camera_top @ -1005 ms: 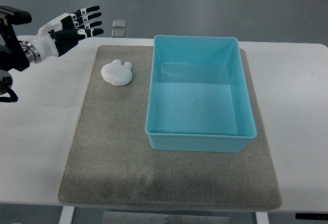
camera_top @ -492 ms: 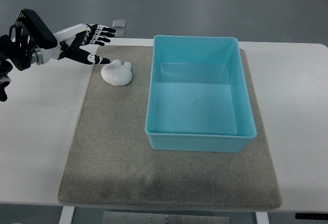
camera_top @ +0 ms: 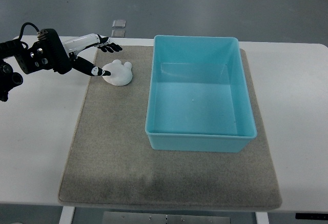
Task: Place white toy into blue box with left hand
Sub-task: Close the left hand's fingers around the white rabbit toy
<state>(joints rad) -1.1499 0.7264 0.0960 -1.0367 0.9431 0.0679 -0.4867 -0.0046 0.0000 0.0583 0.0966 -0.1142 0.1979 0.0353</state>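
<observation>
Left hand [camera_top: 95, 55] reaches in from the left edge over the far-left corner of the grey mat [camera_top: 113, 157]; fingers spread apart, nothing held; thumb tip [camera_top: 105, 72] touches or nearly touches the near-left side of the white toy [camera_top: 118, 73], other fingers [camera_top: 110, 45] stretch beyond the toy's far side; looks like an open bracket around the toy so the digits can close from both sides, a pre-grasp by my read. White toy lies flat on the mat, rounded body with two small ear-like bumps pointing toward the far edge of the mat; sits just left of the blue box [camera_top: 200, 141] near its far-left corner, not touching it. Box is open-topped and empty, close by so the carry is short, only the left wall to clear. Right arm not visible. Toy not yet lifted; task barely begun.
</observation>
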